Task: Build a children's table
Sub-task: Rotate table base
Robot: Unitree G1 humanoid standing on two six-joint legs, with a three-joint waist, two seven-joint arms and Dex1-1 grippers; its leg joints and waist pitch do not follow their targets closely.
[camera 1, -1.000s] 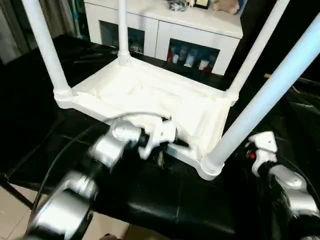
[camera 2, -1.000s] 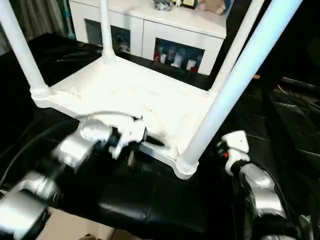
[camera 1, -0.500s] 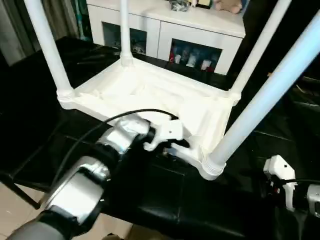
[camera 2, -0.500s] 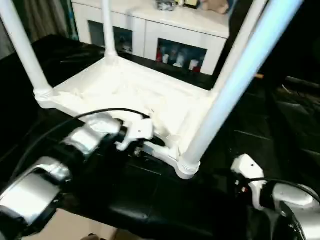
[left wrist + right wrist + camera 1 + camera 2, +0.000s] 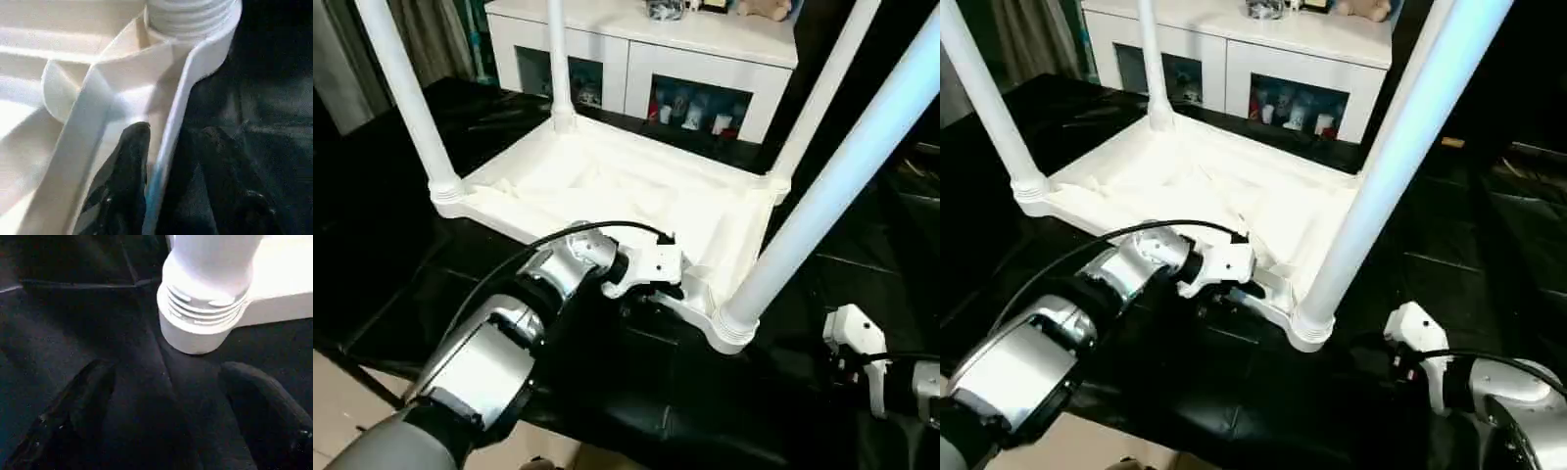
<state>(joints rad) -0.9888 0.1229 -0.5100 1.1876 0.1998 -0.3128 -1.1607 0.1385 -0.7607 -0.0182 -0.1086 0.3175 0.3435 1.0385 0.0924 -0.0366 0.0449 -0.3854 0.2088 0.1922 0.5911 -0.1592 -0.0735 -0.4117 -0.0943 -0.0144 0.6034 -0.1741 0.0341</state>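
Observation:
The children's table lies upside down on a black surface, its white ribbed underside (image 5: 607, 186) facing up. Several white legs stand in the corner sockets; the nearest leg (image 5: 822, 196) rises from the front right socket (image 5: 729, 328). My left gripper (image 5: 651, 299) is at the near rim just left of that socket. In the left wrist view its fingers (image 5: 132, 152) straddle the rim, one inside and one outside with a small gap, so it is open. My right gripper (image 5: 166, 377) is open and empty, low on the black surface facing the same socket (image 5: 200, 318).
A white cabinet (image 5: 636, 49) with glass doors stands behind the table. The black padded surface (image 5: 431, 255) extends around the tabletop, with tile floor (image 5: 333, 411) past its near left edge. The tall legs crowd the space above the tabletop.
My left gripper has come down onto the near rim and its fingers have narrowed around it. The right gripper drew back and down to the right, then stayed.

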